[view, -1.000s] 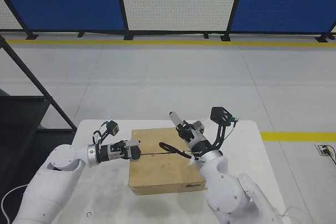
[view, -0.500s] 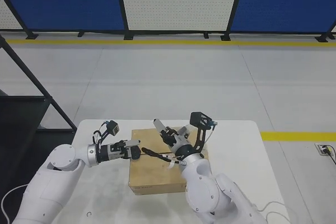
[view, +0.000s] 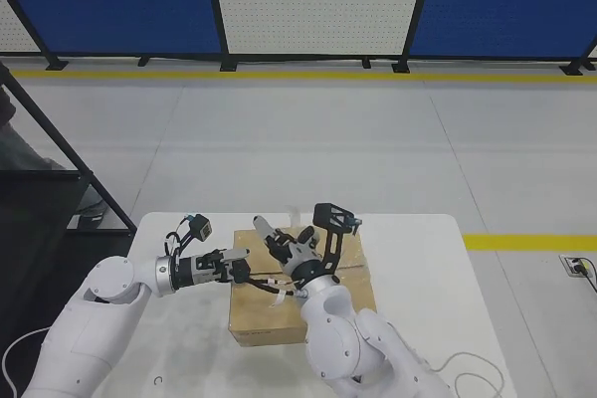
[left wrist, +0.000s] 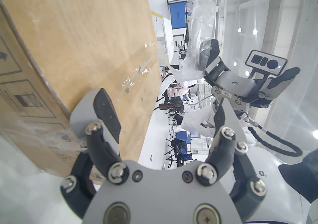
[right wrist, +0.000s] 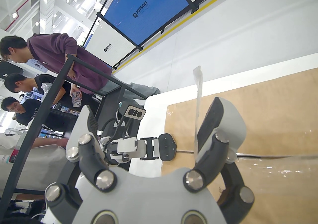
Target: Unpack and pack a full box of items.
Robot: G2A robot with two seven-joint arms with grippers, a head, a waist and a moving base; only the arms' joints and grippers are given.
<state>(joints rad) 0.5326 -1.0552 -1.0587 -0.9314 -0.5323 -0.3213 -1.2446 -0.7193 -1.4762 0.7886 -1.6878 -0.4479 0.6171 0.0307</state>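
Inside the shut brown cardboard box (view: pixel 254 316) on the white table (view: pixel 418 261), we can't see anything. Our left gripper (left wrist: pixel 161 100) gapes at its edge, empty; the right gripper (right wrist: pixel 152 104) is open too, with a clear tape strip (right wrist: pixel 198 100) stuck to one finger.

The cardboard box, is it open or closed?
Closed. Both top flaps of the cardboard box lie flat, meeting at the seam; a clear tape strip clings to the right end effector.

White bench (view: pixel 433 249) lies beneath the left gripper (view: pixel 241 270); a black metal rack (view: pixel 30 204) stands off its outer side, blue panels (view: pixel 119 25) far beyond.
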